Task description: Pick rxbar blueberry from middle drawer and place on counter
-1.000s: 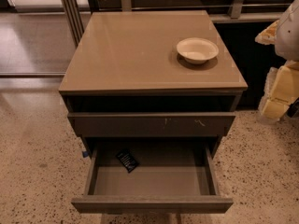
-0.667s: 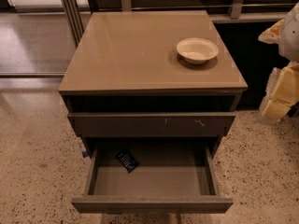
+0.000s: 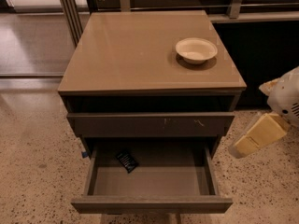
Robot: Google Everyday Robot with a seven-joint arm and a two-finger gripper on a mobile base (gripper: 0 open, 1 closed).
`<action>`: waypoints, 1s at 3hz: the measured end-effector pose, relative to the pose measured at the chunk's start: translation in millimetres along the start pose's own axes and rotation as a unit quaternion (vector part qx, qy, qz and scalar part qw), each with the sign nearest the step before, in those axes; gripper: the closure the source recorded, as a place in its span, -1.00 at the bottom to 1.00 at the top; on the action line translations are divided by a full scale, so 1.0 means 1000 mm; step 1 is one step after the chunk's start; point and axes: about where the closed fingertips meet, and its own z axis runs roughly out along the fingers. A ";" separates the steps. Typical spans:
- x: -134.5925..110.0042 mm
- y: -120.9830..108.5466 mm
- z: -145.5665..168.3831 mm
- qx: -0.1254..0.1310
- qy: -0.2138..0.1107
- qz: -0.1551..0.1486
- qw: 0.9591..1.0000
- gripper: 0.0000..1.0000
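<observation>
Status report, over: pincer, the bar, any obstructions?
Pincer low right, outside the open middle drawer. Rxbar blueberry inside, back left. Nothing over it; white bowl on counter, far right.

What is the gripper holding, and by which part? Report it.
Nothing seen in its grasp: the gripper hangs right of the cabinet above the floor, while the rxbar blueberry lies untouched in the open middle drawer.

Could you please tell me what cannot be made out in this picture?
Camera view:
- gripper, low at the right: its arm is cut off by the picture's edge.
- rxbar blueberry in the middle drawer: print too small to read.
- The drawer's rear: hidden under the scratched drawer front.
- Gap under the counter: lost in shadow.
</observation>
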 end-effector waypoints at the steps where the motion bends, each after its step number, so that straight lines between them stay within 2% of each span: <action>1: 0.005 0.000 0.017 0.006 -0.023 0.061 0.998 -1.00; 2: 0.005 -0.001 0.017 0.006 -0.023 0.060 0.998 -1.00; 3: 0.013 0.001 0.023 0.025 -0.042 0.080 0.996 -1.00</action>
